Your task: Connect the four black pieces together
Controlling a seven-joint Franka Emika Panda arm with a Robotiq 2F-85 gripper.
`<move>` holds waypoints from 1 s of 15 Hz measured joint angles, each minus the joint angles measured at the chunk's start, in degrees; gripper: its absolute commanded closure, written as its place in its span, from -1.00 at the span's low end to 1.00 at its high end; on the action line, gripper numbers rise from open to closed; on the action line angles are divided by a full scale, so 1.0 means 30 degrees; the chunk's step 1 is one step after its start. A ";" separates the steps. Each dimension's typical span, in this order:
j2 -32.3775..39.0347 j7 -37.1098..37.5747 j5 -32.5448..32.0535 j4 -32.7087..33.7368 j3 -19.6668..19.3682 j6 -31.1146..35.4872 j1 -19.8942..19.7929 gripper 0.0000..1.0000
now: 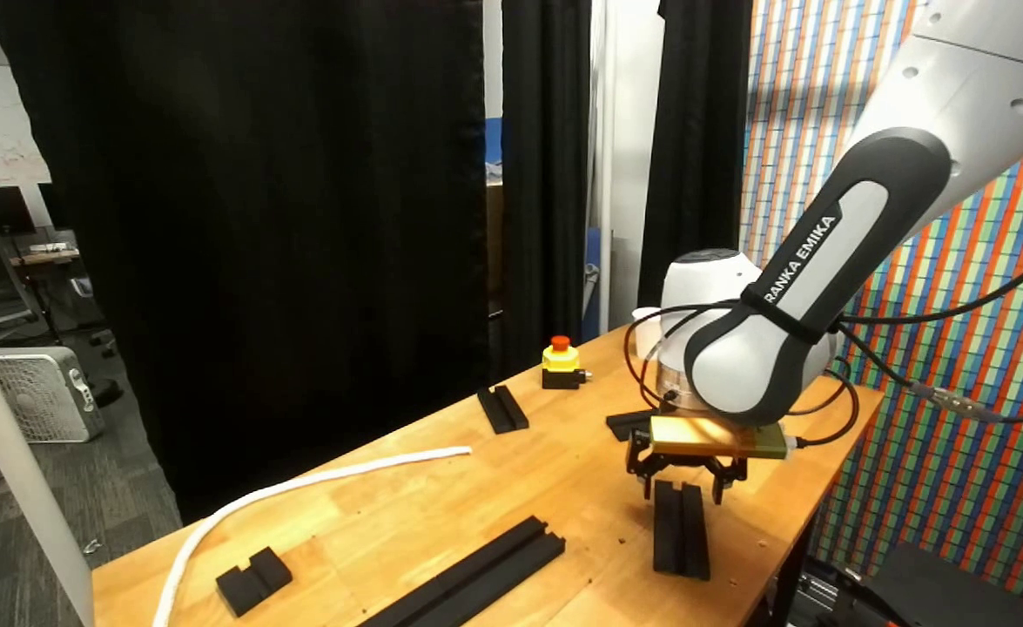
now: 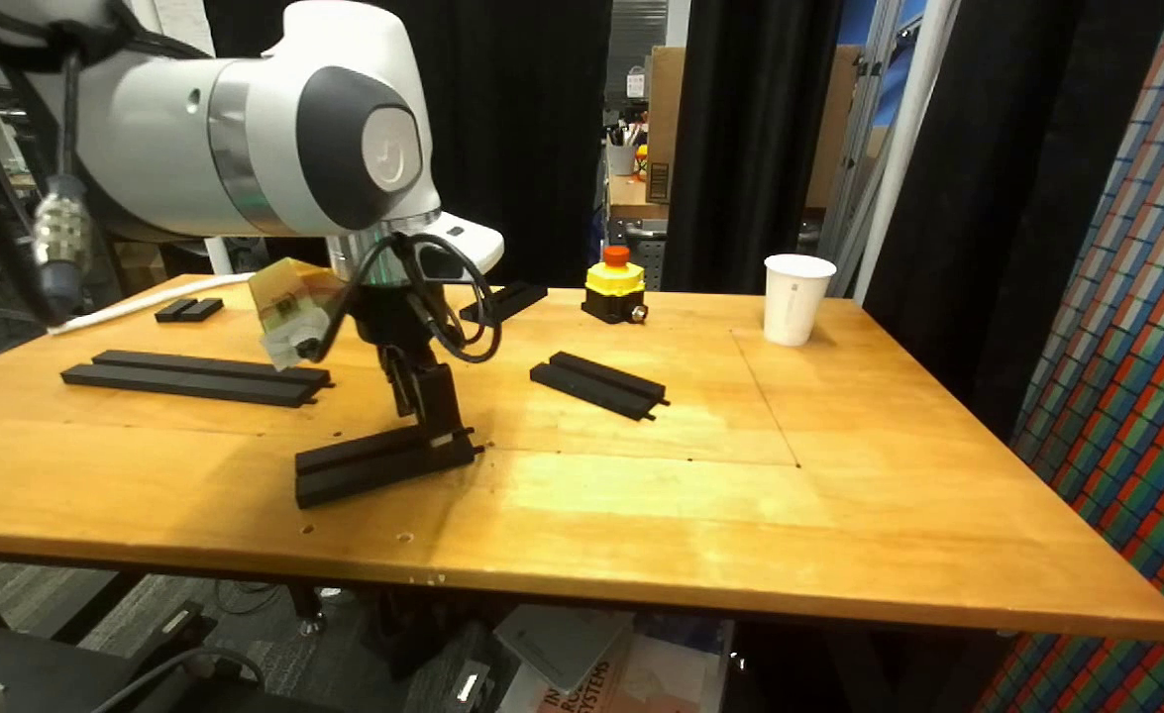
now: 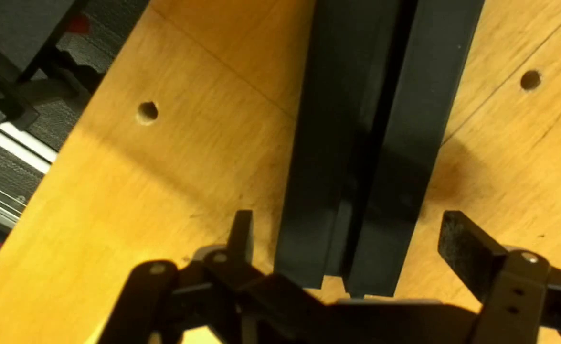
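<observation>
Evidently, the step in hand is the pick-up of a loose bar. The nearest bar [image 2: 373, 473] lies flat on the counter [image 2: 839, 535]; in the wrist view it runs from six o'clock toward one o'clock. The fingers [image 3: 469, 255] stand wide apart on either side of its pegged end, at seven and four o'clock in that view, with the counter showing between each and the bar; nothing is clamped. Whether the tips are low enough to grip cannot be told. In an exterior view, with the nearest bar as the dial's centre, the long black strip [image 2: 195, 382] lies at ten o'clock, its pegged end pointing to three; by its length it may be two pieces already joined, though no seam can be made out. A second bar [image 2: 596, 386] lies at two o'clock, a third bar [image 2: 522, 300] at one, both separate. The stubby block [image 2: 203, 310] beyond the strip is probably not needed. The next move calls for closing the fingers squarely on the bar's long sides, then a low lift toward ten o'clock. For the joint, the bar's peg-free end must be brought to the strip's pegged end, groove in line with groove.
</observation>
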 measured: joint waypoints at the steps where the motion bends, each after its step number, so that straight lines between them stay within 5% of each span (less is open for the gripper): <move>1: 0.0125 -0.0778 0.0301 -0.0001 -0.0107 0.0349 -0.0103 -1.00; 12: 0.1147 -0.6577 0.7171 0.0024 0.0147 0.1009 -0.0015 -1.00; 13: 0.1135 -0.6610 0.7521 0.0028 0.0189 0.1000 0.0020 -0.50; 15: 0.1128 -0.6554 0.7684 0.0032 0.0250 0.0992 0.0065 -0.33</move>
